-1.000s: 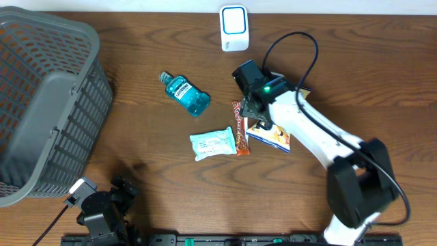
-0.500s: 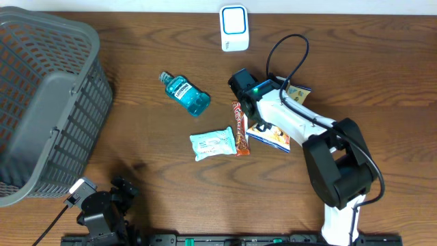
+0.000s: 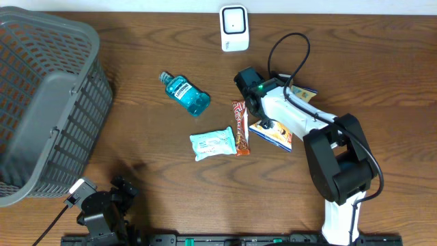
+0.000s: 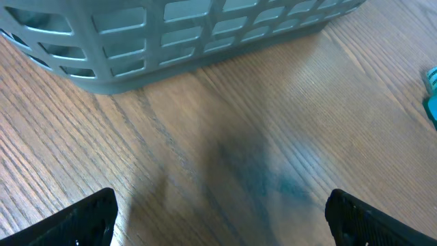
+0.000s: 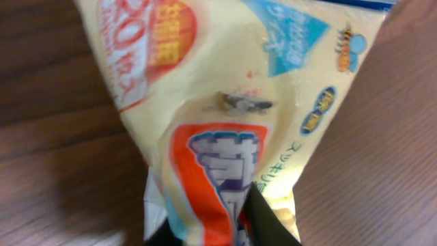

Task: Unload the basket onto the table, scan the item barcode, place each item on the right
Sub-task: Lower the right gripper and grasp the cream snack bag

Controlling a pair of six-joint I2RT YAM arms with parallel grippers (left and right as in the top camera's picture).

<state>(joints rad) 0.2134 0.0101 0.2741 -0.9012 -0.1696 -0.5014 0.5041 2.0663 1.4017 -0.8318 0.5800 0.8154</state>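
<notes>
The right tool seems clamped on the thin yellow plastic snack packet. I judge it light, soft and slippery; its sealed edge gives the best hold.

Basket fills the tabletop's left edge, up into the far-left corner. Scanner stands at the middle of the far edge. Mid-tabletop, the bottle lies left of centre. Nearer the front edge is the wipes pack, with the candy bar against its right end. Just right of the bar lies the snack pouch, partly under the right arm. The left arm sits at the near-left corner, before the basket.
</notes>
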